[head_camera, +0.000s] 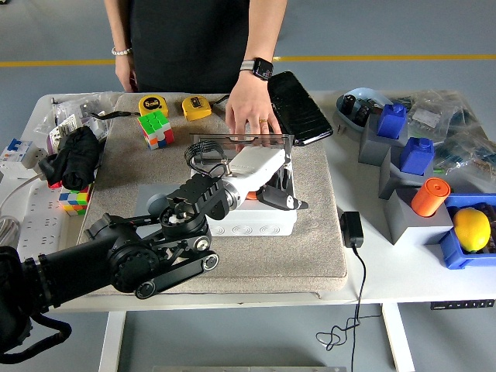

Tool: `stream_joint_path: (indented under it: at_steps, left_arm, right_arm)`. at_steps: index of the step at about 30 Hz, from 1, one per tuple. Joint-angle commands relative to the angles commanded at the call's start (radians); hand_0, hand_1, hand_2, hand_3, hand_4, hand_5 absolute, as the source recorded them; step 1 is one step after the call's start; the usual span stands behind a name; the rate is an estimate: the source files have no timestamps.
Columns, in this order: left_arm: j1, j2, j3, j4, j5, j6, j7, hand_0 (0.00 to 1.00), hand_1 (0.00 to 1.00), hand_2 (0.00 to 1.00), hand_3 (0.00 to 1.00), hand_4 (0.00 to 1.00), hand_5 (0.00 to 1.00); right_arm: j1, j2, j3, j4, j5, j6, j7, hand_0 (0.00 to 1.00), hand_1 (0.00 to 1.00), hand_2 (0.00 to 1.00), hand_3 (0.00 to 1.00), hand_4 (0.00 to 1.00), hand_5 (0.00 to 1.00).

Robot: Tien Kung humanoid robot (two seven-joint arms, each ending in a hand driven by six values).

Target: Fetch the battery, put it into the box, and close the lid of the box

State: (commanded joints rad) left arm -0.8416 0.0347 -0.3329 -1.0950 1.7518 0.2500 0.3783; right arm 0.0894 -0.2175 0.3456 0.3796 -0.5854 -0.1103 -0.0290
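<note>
White table [403,283] with a big grey felt mat [310,248] covering the middle. Left of the mat there's a black cloth bundle [76,157] piled on a rubik's cube [74,199], plus some white electrical bits [19,155] by the left edge. Right of the mat, a black power adapter [352,229] with its cable hanging off the near edge. Further right are grey stands [415,217], a blue bin [463,252] holding a lemon [472,229], and plastic bags [442,116] at the far right.
</note>
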Motion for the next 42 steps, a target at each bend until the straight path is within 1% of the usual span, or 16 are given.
stream_joint_path:
  at_steps: [2, 3, 8, 12, 14, 15, 17, 21, 24, 26, 27, 32, 33, 38, 39, 42]
  left_arm:
    - [0.002, 0.001, -0.002, -0.005, -0.004, 0.001, -0.001, 0.441, 0.619, 0.533, 0.584, 0.998, 0.540]
    - [0.002, 0.001, -0.003, -0.007, -0.005, 0.000, -0.001, 0.485, 0.665, 0.583, 0.672, 0.998, 0.555]
    - [0.006, 0.005, -0.013, -0.029, -0.017, -0.003, -0.001, 0.485, 0.665, 0.583, 0.672, 0.998, 0.555]
    - [0.020, 0.018, -0.046, -0.092, -0.040, 0.001, -0.013, 0.452, 0.651, 0.576, 0.663, 0.998, 0.553]
    - [0.030, 0.032, -0.073, -0.142, -0.063, 0.017, -0.039, 0.452, 0.651, 0.576, 0.663, 0.998, 0.553]
    - [0.034, 0.037, -0.084, -0.165, -0.077, 0.026, -0.053, 0.313, 0.553, 0.506, 0.527, 0.998, 0.559]
    - [0.044, 0.050, -0.110, -0.204, -0.105, 0.056, -0.091, 0.313, 0.553, 0.506, 0.527, 0.998, 0.559]
    - [0.063, 0.074, -0.170, -0.276, -0.172, 0.157, -0.218, 0.344, 0.538, 0.492, 0.520, 0.998, 0.581]
    - [0.074, 0.086, -0.218, -0.296, -0.191, 0.220, -0.301, 0.344, 0.538, 0.492, 0.520, 0.998, 0.581]
    - [0.079, 0.094, -0.255, -0.296, -0.187, 0.241, -0.327, 0.344, 0.538, 0.492, 0.520, 0.998, 0.581]
    - [0.081, 0.097, -0.267, -0.293, -0.181, 0.242, -0.324, 0.721, 0.699, 0.641, 0.660, 0.998, 0.603]
    - [0.086, 0.116, -0.325, -0.228, -0.114, 0.145, -0.198, 0.721, 0.699, 0.641, 0.660, 0.998, 0.603]
    - [0.087, 0.121, -0.329, -0.220, -0.102, 0.119, -0.171, 0.745, 0.751, 0.697, 0.716, 0.998, 0.652]
    - [0.098, 0.142, -0.356, -0.227, -0.060, -0.020, -0.036, 0.745, 0.751, 0.697, 0.716, 0.998, 0.652]
    - [0.100, 0.147, -0.362, -0.234, -0.055, -0.042, -0.016, 0.446, 0.620, 0.590, 0.641, 0.998, 0.706]
    - [0.108, 0.162, -0.375, -0.267, -0.046, -0.114, 0.048, 0.446, 0.620, 0.590, 0.641, 0.998, 0.706]
  right_arm:
    - [-0.001, 0.000, 0.003, 0.000, 0.000, 0.000, 0.000, 0.728, 0.695, 0.694, 0.705, 0.998, 0.596]
    - [-0.001, 0.000, 0.004, 0.000, -0.001, 0.000, 0.000, 0.728, 0.695, 0.694, 0.705, 0.998, 0.596]
    - [-0.001, 0.001, 0.009, 0.000, -0.001, 0.000, 0.000, 0.728, 0.695, 0.694, 0.705, 0.998, 0.596]
    - [-0.003, 0.002, 0.011, 0.000, -0.001, 0.000, 0.000, 0.728, 0.696, 0.693, 0.706, 0.998, 0.595]
    - [-0.004, 0.003, 0.011, 0.000, -0.001, 0.000, 0.000, 0.728, 0.696, 0.693, 0.706, 0.998, 0.595]
    - [-0.004, 0.004, 0.010, -0.001, 0.000, 0.000, 0.000, 0.729, 0.695, 0.692, 0.706, 0.998, 0.596]
    - [-0.004, 0.005, 0.010, -0.001, 0.000, 0.000, 0.000, 0.729, 0.695, 0.692, 0.706, 0.998, 0.596]
    - [-0.004, 0.007, 0.012, -0.001, 0.000, 0.000, 0.000, 0.728, 0.695, 0.693, 0.706, 0.998, 0.596]
    - [-0.004, 0.008, 0.013, 0.000, 0.000, 0.000, 0.000, 0.728, 0.695, 0.693, 0.706, 0.998, 0.596]
    - [-0.004, 0.008, 0.014, 0.000, 0.000, 0.001, 0.000, 0.728, 0.695, 0.693, 0.706, 0.998, 0.596]
    - [-0.004, 0.008, 0.014, 0.000, 0.000, 0.001, -0.001, 0.729, 0.695, 0.693, 0.705, 0.998, 0.596]
    - [-0.005, 0.008, 0.016, 0.000, 0.000, 0.001, -0.001, 0.729, 0.695, 0.693, 0.705, 0.998, 0.596]
    - [-0.005, 0.008, 0.017, 0.000, 0.000, 0.001, -0.001, 0.728, 0.695, 0.693, 0.705, 0.998, 0.596]
    - [-0.007, 0.007, 0.020, 0.000, -0.002, 0.000, 0.000, 0.728, 0.695, 0.693, 0.705, 0.998, 0.596]
    - [-0.007, 0.007, 0.019, 0.000, -0.002, 0.000, -0.001, 0.728, 0.695, 0.693, 0.705, 0.998, 0.596]
    - [-0.008, 0.006, 0.020, -0.001, -0.003, 0.000, 0.000, 0.728, 0.695, 0.693, 0.705, 0.998, 0.596]
